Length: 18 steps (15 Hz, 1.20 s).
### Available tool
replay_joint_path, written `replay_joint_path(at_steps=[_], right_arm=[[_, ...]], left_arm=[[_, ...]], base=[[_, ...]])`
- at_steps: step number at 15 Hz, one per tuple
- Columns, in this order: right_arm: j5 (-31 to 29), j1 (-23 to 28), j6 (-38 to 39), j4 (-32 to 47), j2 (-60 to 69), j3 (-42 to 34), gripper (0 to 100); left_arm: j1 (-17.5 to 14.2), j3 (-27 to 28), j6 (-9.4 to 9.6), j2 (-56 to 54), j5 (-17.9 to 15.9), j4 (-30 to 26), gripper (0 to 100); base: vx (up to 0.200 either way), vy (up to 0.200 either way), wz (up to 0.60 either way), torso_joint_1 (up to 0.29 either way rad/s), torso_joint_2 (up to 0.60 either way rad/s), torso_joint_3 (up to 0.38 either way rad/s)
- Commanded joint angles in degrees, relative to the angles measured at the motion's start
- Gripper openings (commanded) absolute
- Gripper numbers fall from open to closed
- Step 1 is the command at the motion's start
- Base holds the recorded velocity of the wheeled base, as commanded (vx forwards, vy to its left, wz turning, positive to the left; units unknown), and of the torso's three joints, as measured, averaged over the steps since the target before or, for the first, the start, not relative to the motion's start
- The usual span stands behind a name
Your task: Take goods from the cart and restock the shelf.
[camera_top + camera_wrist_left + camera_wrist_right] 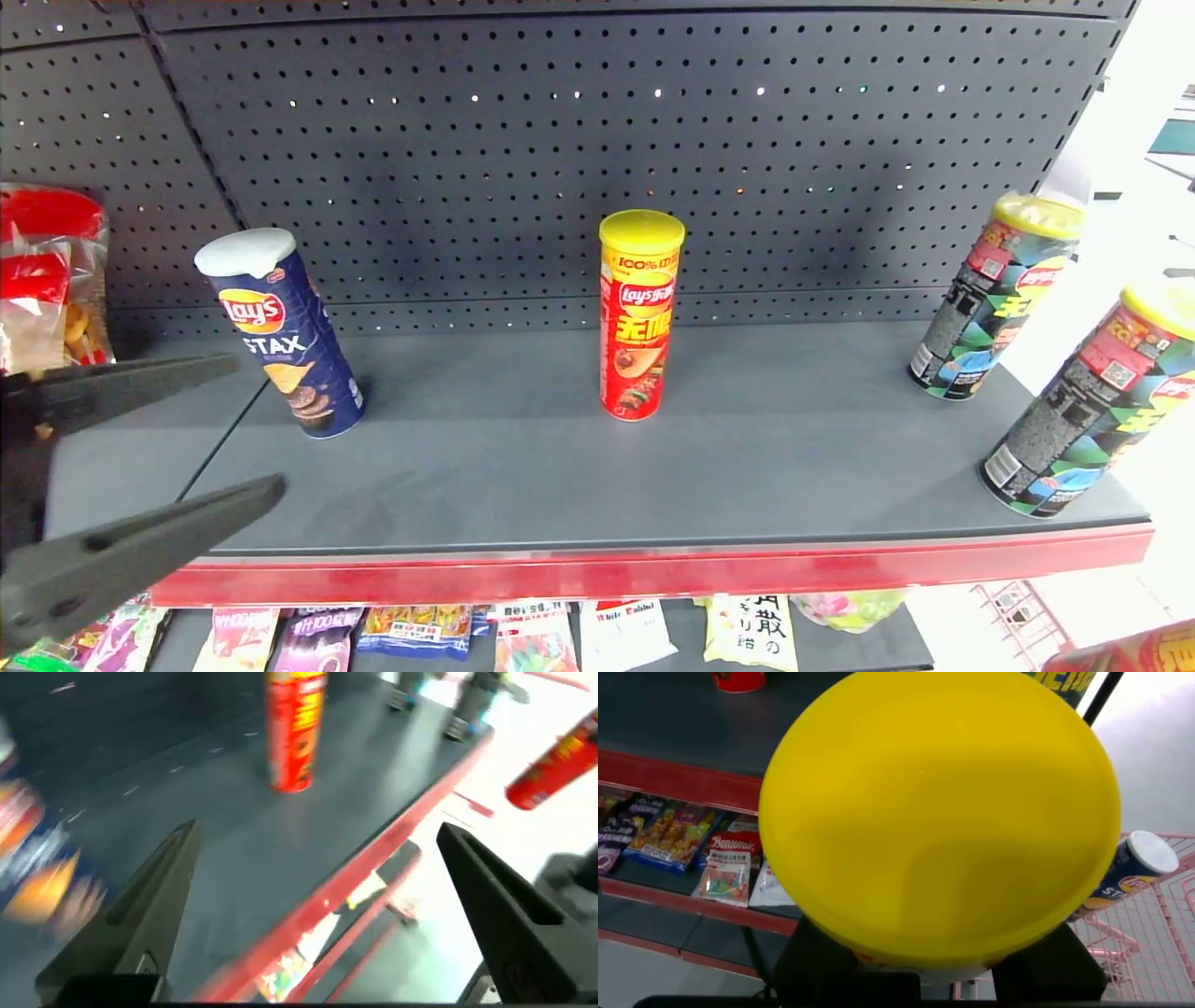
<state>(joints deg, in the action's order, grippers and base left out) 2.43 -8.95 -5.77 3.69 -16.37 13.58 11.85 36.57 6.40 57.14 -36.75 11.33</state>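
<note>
Grey shelf board (pixel 523 467) with a red front lip, perforated panel behind it. On the right wrist camera I see the held can (pixel 938 812), yellow lid facing the lens, clamped in my right gripper (pixel 924 978) out in front of the shelf edge. Past it sits the pink cart (pixel 1162 938), with a white-lidded cart can (pixel 1132 870) lying inside. On the board a red can (pixel 639 317) stands upright in the middle, with a blue can (pixel 280 331) to its left. At the right end stand a rear multicoloured can (pixel 994 299) and a front multicoloured can (pixel 1088 401). My left gripper (pixel 257 425) hovers at the left end, jaws wide apart and empty. Snack packets (pixel 560 635) line the level below.
</note>
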Motion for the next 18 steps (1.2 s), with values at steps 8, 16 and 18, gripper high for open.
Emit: replay_joint_path(at_steps=[8, 16, 18], right_arm=[[0.56, 0.07, 0.05, -0.09, -1.82, 0.04, 0], [0.39, 0.07, 0.05, 0.00, -1.56, -0.31, 0], [0.39, 0.16, 0.05, 0.00, -1.56, -0.40, 0]], left_arm=[[11.44, 27.06, 6.17, 44.99, -5.26, 8.45, 100], [11.44, 40.60, 7.22, 54.22, -5.08, 7.92, 100], [12.14, 42.53, 7.14, 55.45, -5.08, 7.84, 100]], base=[[0.000, 0.000, 0.00, 0.000, 0.00, 0.000], [0.000, 0.000, 0.00, 0.000, 0.00, 0.000], [0.000, 0.000, 0.00, 0.000, 0.00, 0.000]])
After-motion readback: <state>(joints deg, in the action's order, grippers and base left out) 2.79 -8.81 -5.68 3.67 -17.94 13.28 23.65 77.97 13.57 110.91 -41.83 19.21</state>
